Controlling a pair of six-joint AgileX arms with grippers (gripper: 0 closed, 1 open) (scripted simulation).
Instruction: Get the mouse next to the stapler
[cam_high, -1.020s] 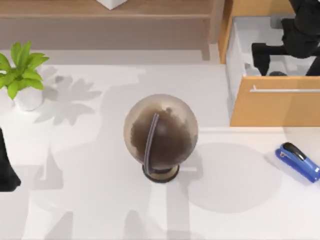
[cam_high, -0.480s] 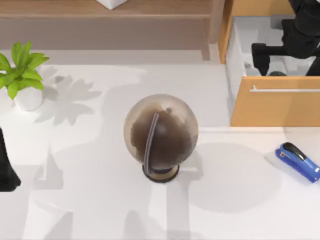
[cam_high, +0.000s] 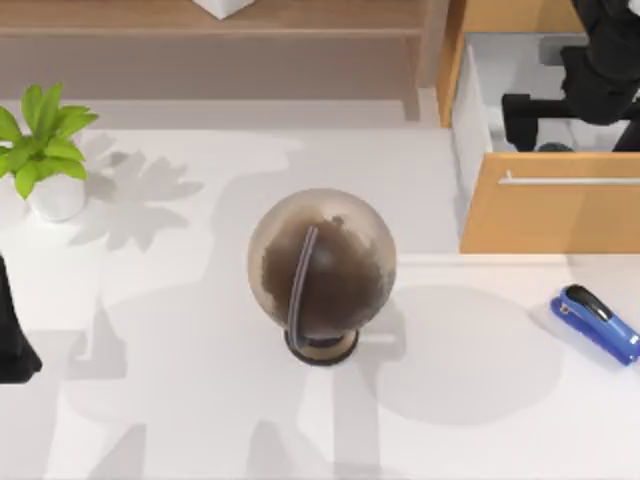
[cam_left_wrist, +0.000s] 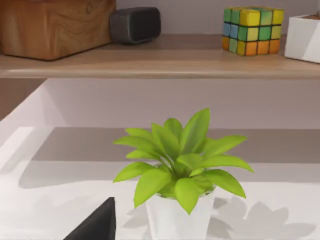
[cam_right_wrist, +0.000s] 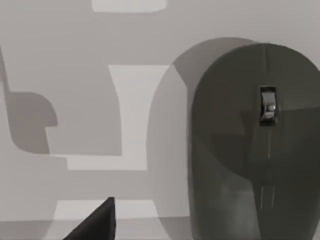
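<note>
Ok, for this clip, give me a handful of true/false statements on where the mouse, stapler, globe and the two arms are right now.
1. The stapler lies on the table near the top view's right edge. True.
2. The mouse sits beside the stapler. False: it lies in the open drawer, below the right gripper.
3. The globe stands near the table's middle. True.
4. The left gripper hovers over the globe. False: it is parked at the table's left edge, near the potted plant.
5. The drawer is shut. False: it is pulled open.
</note>
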